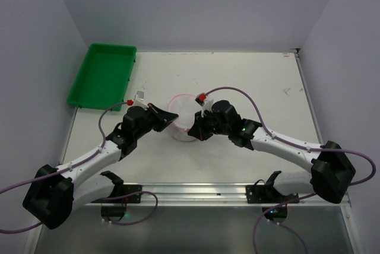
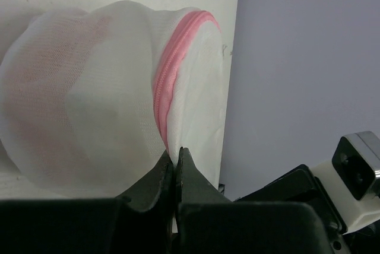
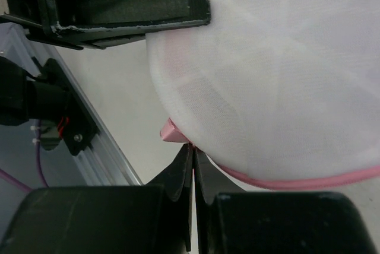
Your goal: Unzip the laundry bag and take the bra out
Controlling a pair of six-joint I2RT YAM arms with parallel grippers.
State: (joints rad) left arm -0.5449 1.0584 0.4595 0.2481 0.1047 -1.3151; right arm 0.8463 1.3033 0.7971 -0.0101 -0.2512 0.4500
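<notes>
- Right gripper (image 3: 193,152): black jaws are clamped on the pink zip trim (image 3: 285,181).
- Left gripper (image 2: 176,156): fingertips are pinched together on the mesh rim.
- Laundry bag (image 1: 181,118): a translucent white mesh drum, held between both grippers on the table (image 1: 255,82).

Round white mesh laundry bag (image 1: 180,114), pink-rimmed

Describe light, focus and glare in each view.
Top external: even, soft light, sharp throughout, hardly any shadows, laundry bag small in frame. Left wrist: the bag's white mesh bright, nearly washed out; left hand a dark silhouette. Right wrist: mesh slightly soft up close; right hand underexposed.
</notes>
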